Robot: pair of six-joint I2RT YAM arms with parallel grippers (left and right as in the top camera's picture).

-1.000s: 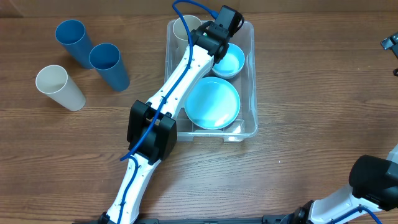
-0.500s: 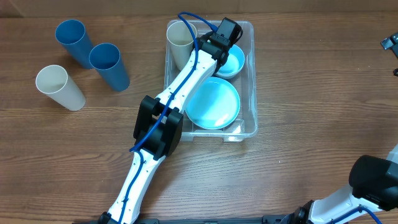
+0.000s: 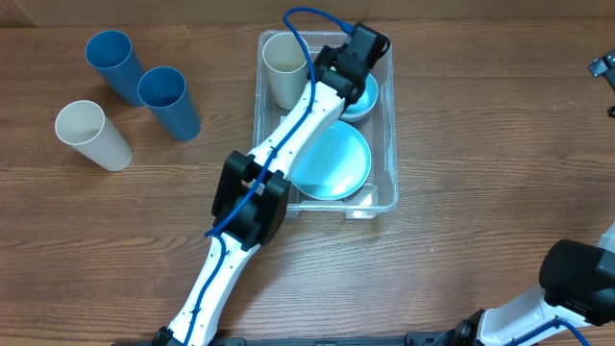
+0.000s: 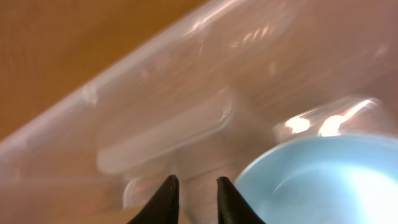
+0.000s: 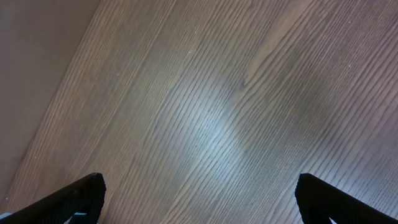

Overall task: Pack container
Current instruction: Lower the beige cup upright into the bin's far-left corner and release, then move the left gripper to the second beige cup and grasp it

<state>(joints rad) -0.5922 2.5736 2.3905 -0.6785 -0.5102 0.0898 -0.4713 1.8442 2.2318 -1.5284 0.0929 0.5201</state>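
The clear plastic container stands at the back middle of the table. It holds an upright cream cup, a light blue bowl and a light blue plate. My left gripper is inside the container's far end, beside the bowl. In the left wrist view its fingers stand a small gap apart with nothing between them, next to the bowl and the container wall. My right gripper is wide open and empty over bare wood.
Two blue cups and a white cup stand on the table left of the container. The right arm rests at the front right corner.
My left gripper has moved right from the cream cup toward the bowl. The cup, covered by the arm before, now stands uncovered in the container's far left corner.
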